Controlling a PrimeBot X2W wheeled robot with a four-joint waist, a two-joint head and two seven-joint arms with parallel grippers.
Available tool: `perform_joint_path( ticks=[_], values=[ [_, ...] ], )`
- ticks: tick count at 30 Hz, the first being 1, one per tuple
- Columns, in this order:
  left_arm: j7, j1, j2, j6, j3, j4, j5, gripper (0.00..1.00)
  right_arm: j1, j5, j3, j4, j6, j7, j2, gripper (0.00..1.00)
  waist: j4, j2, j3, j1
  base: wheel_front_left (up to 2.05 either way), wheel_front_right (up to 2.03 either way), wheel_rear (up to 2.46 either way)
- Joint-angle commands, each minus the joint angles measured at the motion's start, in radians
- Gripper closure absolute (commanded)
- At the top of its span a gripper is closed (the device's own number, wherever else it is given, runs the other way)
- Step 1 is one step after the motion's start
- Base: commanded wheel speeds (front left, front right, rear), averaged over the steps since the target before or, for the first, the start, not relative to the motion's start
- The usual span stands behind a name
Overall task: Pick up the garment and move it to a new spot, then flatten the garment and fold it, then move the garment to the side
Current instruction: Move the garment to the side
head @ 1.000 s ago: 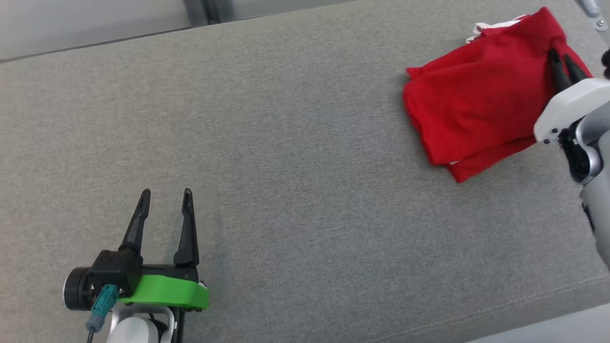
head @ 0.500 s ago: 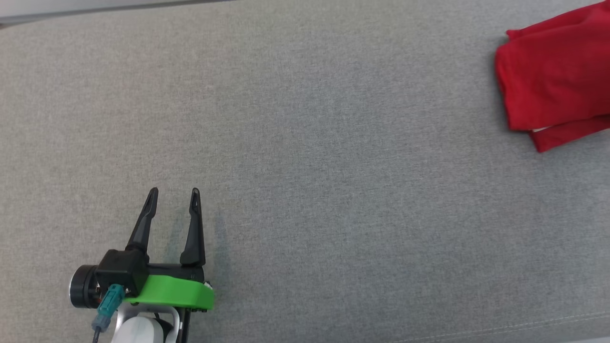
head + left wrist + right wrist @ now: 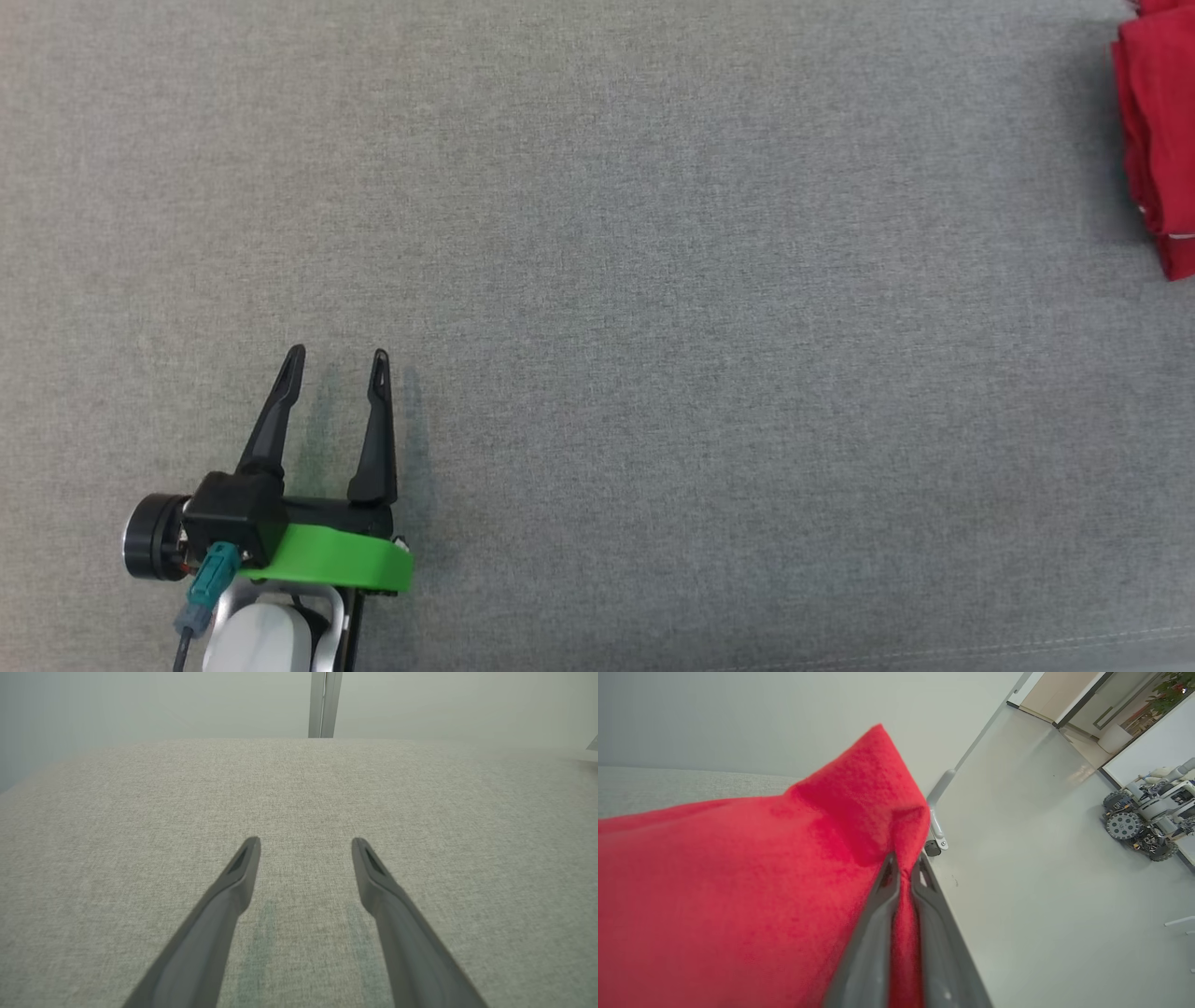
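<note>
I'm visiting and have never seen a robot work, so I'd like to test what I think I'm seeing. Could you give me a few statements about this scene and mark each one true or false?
1. The right gripper is shut on the red garment. True.
2. The left gripper pinches a corner of the garment. False: its fingers stand apart and hold nothing.
3. In the head view, the garment sits at the far right edge. True.
4. The left gripper hangs over bare wood. False: under it is a grey fabric surface.
5. In the right wrist view, a wheeled machine stands on the pale floor in the background. True.
</note>
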Motion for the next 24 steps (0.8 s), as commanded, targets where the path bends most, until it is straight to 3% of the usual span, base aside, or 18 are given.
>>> perform_joint_path(
  ticks=[1, 7, 9, 10, 11, 24],
  values=[
    [0.0, -0.018, 0.007, -0.001, -0.001, -0.005, 0.013, 0.0, -0.018, -0.019, -0.028, 0.013, -0.002, -0.007, -0.009, 1.0, 0.019, 0.0, 0.032, 0.0, 0.0, 0.0, 0.0],
    [0.0, -0.016, 0.023, 0.006, 0.003, -0.017, 0.015, 0.0, -0.035, -0.101, -0.138, 0.043, -0.002, -0.035, -0.01, 1.0, 0.023, 0.0, 0.063, 0.0, 0.0, 0.0, 0.0],
    [0.0, -0.014, 0.028, 0.008, 0.003, -0.018, 0.017, 0.0, -0.034, -0.139, -0.167, 0.042, -0.002, -0.046, -0.004, 0.64, 0.021, 0.0, 0.069, 0.0, 0.0, 0.0, 0.0],
    [0.0, -0.015, 0.031, 0.008, 0.001, -0.018, 0.02, 0.0, -0.035, -0.158, -0.181, 0.04, -0.002, -0.05, 0.0, 0.16, 0.019, 0.0, 0.072, 0.0, 0.0, 0.0, 0.0],
    [0.0, -0.017, 0.033, 0.009, -0.001, -0.019, 0.022, 0.0, -0.037, -0.17, -0.197, 0.036, -0.002, -0.058, 0.002, 0.0, 0.018, 0.0, 0.074, 0.0, 0.0, 0.0, 0.0],
    [0.003, -0.026, 0.041, 0.017, -0.012, -0.012, 0.015, 0.0, -0.005, -0.333, -0.33, -0.02, -0.002, -0.127, 0.121, 0.0, -0.012, 0.0, 0.039, 0.0, 0.0, 0.0, 0.0]
  ],
)
